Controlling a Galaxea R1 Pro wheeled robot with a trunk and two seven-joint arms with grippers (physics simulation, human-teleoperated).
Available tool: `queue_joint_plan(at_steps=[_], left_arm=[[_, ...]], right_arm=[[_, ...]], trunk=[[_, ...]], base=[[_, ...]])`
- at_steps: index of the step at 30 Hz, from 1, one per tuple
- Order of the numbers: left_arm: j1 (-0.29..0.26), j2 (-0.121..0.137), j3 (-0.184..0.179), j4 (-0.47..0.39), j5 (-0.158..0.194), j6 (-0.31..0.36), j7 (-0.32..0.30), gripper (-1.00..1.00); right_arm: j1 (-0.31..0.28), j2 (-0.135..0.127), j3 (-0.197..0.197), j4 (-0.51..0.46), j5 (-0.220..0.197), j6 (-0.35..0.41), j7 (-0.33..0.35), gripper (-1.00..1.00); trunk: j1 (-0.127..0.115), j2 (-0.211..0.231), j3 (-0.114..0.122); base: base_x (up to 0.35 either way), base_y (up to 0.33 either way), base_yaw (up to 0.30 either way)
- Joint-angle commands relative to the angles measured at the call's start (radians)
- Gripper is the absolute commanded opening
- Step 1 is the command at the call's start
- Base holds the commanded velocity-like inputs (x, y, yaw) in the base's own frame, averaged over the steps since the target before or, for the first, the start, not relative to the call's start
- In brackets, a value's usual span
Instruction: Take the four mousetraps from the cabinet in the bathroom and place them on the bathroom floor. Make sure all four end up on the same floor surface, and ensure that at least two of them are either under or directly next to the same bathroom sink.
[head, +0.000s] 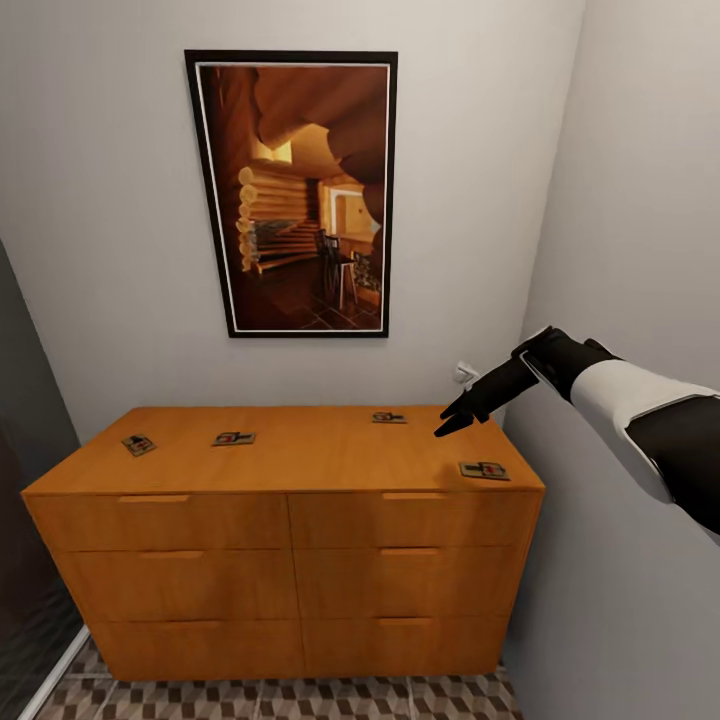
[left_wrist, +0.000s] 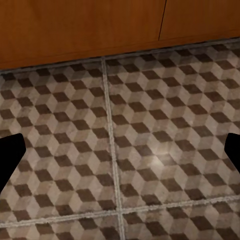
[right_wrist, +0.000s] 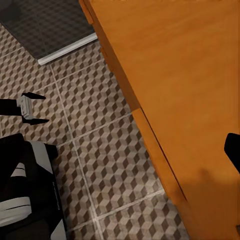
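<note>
four mousetraps lying flat on the cabinet top, none yet on the floor. trap one near the left edge, slightly skewed; trap two just beside it toward the middle; trap three close to the rear edge, right half; trap four at the front right corner, close to the edge.

right gripper extended over the right end of the surface, between trap three and trap four, touching neither as far as visible. fingers spread wide in the right wrist view. nothing held.

left gripper hanging low over the tiled floor at the cabinet base, fingers spread wide at the frame's two sides, empty.

handling, as a judgement: thin stiff boards, light, likely to slide on the smooth wood when pushed. little height to pinch from above. best taken across the short sides of the board, clear of the metal bar and red spot. trap four, near the front edge, probably easiest: slide partly over the edge, then pinch top and underside. too little closing force risks a slip on lifting.
</note>
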Motion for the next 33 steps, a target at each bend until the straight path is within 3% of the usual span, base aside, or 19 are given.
queue_joint_plan(at_steps=[1, 19, 27, 33], left_arm=[[-0.002, 0.000, -0.004, 0.004, 0.002, -0.006, -0.002, 1.00], [-0.002, 0.000, -0.004, 0.004, 0.002, -0.006, -0.002, 1.00], [-0.002, 0.000, -0.004, 0.004, 0.002, -0.006, -0.002, 1.00], [-0.002, 0.000, -0.004, 0.004, 0.002, -0.006, -0.002, 1.00]], right_arm=[[0.000, -0.001, -0.008, -0.002, 0.010, 0.011, 0.004, 1.00], [0.016, -0.002, -0.009, -0.002, 0.011, 0.011, 0.003, 1.00], [0.017, -0.016, -0.009, -0.002, 0.018, 0.010, 0.002, 1.00], [0.017, -0.046, -0.008, -0.002, 0.029, 0.009, -0.006, 1.00]], trunk=[[0.000, -0.001, -0.001], [0.000, -0.001, -0.001], [0.000, -0.001, -0.001], [0.000, -0.001, -0.001]], base=[[0.016, 0.000, 0.000], [0.002, 0.000, 0.000], [0.000, 0.000, 0.000], [0.000, 0.000, 0.000]])
